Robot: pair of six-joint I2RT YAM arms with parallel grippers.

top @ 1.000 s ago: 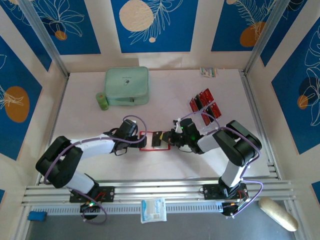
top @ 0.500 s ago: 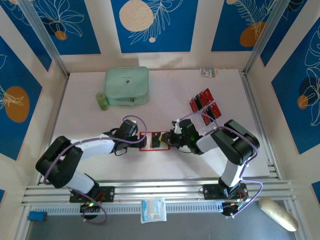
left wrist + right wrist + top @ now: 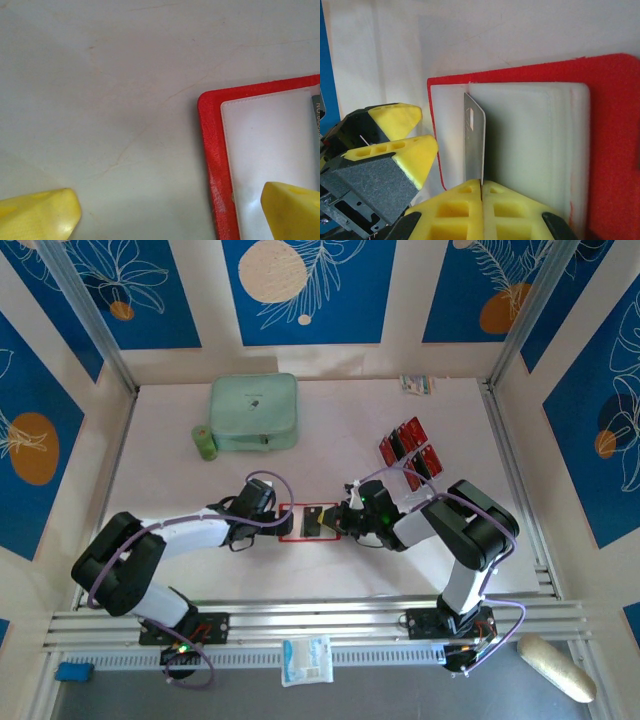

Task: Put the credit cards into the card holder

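Right wrist view: the right gripper point(image 3: 481, 187), at the bottom of the frame, is clamped on a thin card point(image 3: 475, 145) seen edge-on. The card stands over the pale sleeve of the open red card holder point(image 3: 615, 125); I cannot tell whether its tip is inside. In the left wrist view, the left gripper point(image 3: 165, 215) is spread wide and empty, its right fingertip over the holder's sleeve. In the top external view, more red cards point(image 3: 410, 448) sit right of centre.

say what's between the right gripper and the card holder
A credit card, pinched edge-on in the shut right gripper, reaching over the open card holder, in the right wrist view.
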